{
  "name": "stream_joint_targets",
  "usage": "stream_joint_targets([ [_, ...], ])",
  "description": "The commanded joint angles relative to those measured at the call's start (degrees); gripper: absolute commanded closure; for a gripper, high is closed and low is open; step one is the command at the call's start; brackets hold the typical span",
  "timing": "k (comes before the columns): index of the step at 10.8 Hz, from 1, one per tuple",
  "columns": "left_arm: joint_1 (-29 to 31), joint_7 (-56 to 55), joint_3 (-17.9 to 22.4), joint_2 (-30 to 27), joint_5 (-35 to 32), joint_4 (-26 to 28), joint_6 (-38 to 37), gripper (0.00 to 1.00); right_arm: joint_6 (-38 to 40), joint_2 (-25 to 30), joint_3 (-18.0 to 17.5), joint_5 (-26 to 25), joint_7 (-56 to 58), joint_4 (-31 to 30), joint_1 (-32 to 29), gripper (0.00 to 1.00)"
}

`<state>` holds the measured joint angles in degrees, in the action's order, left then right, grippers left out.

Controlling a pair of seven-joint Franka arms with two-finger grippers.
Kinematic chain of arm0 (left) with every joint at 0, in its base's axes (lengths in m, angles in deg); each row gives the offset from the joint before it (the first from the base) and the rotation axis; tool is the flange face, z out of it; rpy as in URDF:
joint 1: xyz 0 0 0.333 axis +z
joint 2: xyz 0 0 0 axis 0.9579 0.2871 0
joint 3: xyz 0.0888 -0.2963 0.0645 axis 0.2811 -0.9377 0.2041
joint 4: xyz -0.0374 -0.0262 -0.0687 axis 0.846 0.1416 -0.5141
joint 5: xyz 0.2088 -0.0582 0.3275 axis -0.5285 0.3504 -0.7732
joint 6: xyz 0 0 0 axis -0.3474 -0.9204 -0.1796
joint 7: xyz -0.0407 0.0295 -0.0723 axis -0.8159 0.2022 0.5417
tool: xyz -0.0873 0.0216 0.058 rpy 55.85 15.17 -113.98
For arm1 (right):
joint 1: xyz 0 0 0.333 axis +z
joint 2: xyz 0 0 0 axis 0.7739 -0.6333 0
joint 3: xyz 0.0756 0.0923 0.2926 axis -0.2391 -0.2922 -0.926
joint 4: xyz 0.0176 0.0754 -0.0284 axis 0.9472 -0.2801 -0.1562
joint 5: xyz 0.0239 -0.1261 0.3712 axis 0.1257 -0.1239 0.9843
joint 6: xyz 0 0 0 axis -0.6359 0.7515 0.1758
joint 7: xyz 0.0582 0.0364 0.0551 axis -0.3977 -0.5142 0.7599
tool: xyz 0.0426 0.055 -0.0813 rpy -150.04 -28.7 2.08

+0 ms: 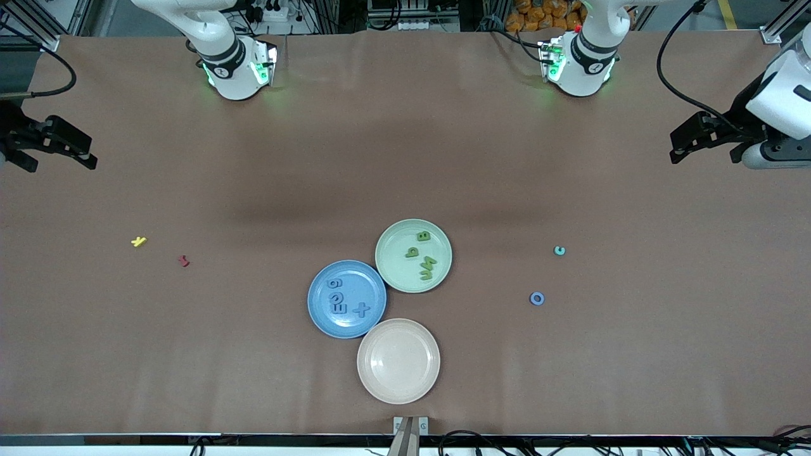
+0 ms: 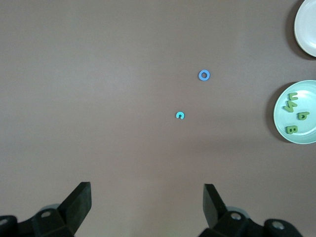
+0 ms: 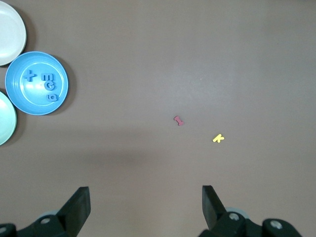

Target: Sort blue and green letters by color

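Sorting's nearly done: you see green letters (image 1: 421, 256) plated, blue letters (image 1: 343, 296) plated; both end effectors (image 1: 687, 142) (image 1: 47, 142) released, waiting.

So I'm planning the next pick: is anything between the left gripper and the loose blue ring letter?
Nothing visible. The open left gripper hangs over bare table, and only the small teal letter lies beside the straight path to the blue ring letter.

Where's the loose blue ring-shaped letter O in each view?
Front view: blue ring-shaped letter O on bare table toward the left arm's end, nearer the camera than the small teal letter C.
Left wrist view: beside the same C, at.
Right wrist view: not in it.
Shared landmark: pale green plate.
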<state>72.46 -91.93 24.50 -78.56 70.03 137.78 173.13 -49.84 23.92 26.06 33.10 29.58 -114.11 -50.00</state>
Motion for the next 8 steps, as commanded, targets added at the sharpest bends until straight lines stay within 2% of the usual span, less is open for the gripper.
stream_joint_targets([
  [1,0.2,1.6,0.0,-0.4,-0.8,-0.5,-0.8,0.0,-0.8,0.9,0.5,1.4,0.1,-0.2,-1.1,0.0],
  [8,0.1,1.8,0.0,0.3,-0.5,-1.1,0.0,0.0,-0.8,0.5,0.4,1.4,0.1,-0.2,-1.1,0.0],
])
